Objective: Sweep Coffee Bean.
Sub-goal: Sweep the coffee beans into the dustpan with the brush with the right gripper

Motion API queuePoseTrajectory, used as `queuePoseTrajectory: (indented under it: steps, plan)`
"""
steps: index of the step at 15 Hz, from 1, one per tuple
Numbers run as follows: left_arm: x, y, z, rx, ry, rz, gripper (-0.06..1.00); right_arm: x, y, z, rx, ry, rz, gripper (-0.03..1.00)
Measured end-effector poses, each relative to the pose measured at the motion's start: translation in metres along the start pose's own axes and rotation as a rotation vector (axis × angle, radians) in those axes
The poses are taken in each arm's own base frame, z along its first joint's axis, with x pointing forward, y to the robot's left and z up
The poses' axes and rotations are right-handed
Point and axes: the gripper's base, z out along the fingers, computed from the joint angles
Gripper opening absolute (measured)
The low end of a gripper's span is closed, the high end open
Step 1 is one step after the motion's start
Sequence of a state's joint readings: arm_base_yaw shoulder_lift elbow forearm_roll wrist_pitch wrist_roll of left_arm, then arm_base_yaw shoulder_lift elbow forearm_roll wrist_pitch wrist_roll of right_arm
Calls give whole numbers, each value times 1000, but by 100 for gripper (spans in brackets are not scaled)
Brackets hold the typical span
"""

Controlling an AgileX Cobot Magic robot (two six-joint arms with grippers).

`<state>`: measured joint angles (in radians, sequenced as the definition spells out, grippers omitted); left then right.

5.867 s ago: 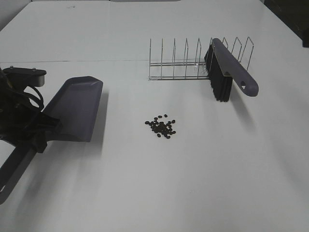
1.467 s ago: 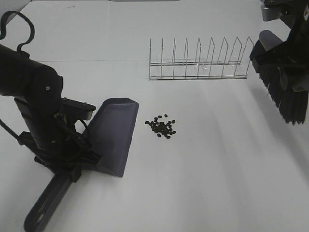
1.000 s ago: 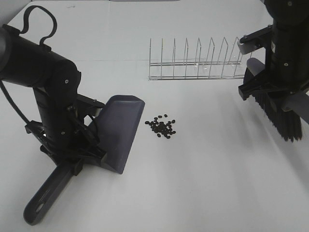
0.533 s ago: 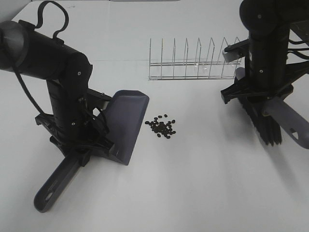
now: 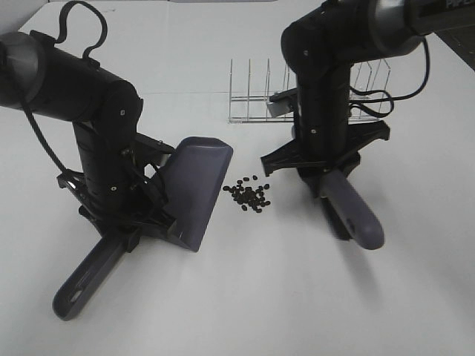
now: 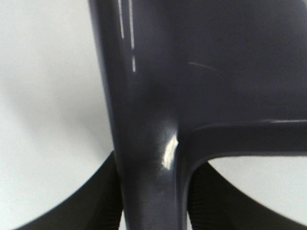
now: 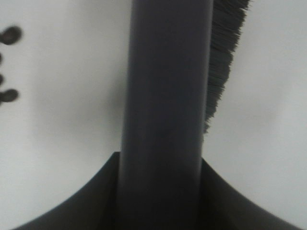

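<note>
At the centre of the white tabletop point(image 5: 245, 304), a loose cluster of tiny dark brown-black oval coffee beans point(image 5: 247, 195) lies on the bare surface. At 9 o'clock from them sits the grey-purple plastic dustpan point(image 5: 197, 185), lying nearly flat on the table. Its wide front edge is just beside the beans but apart from them, so every bean is outside the pan. The left gripper point(image 5: 125, 231) is clamped narrow around the dustpan's handle, with its dark fingers point(image 6: 96, 206) pressed against either side of it in the left wrist view. At 3 o'clock from the beans, the right gripper point(image 5: 329, 176) is closed around the long handle of the grey-purple hand brush point(image 5: 356, 215). Black bristles point(image 7: 225, 52) run along one side of the brush. At 12 o'clock stands a thin wire rack point(image 5: 249, 96) with upright dividers, partly hidden behind the right arm.
</note>
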<state>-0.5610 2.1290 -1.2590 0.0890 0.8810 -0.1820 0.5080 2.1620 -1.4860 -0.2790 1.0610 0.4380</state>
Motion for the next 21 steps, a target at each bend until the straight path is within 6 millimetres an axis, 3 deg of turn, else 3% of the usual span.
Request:
queuePoseTrajectory:
  steps: [2,3,8,15,19,21]
  plan:
    - [0,0,0,-1,-1,4,33,-8,24,1,-92,0,26,27]
    - [0,0,0,-1,-3,4,33,-18,44,4,-235,13,96,27]
    - [0,0,5,-3,10,9,33,-38,78,1,-568,5,210,27]
    - [-1,0,6,-5,16,9,33,-56,82,-33,-660,-59,158,27]
    - [-1,0,6,-5,16,9,33,-54,70,-45,-547,-40,65,27]
    - [-1,0,6,-4,17,8,33,-48,53,-62,-421,-43,-1,27]
